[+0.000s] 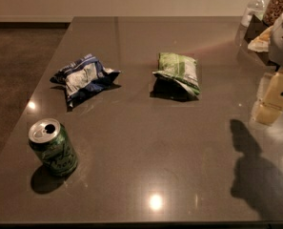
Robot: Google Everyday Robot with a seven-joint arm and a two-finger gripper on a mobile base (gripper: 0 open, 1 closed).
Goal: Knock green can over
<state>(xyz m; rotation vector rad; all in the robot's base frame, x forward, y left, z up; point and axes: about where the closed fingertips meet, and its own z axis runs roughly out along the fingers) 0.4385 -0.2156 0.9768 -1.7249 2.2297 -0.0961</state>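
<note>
The green can stands upright near the front left corner of the dark grey table. It is dark green with pale lettering, and its silver top shows an open pull-tab hole. My gripper is at the right edge of the view, pale yellow below a white arm part. It hangs above the table's right side, far to the right of the can and well apart from it. It holds nothing that I can see.
A crinkled blue and white snack bag lies behind the can at mid-left. A green snack bag lies at centre back. A bottle and jars stand at the back right corner. The arm's shadow falls at front right.
</note>
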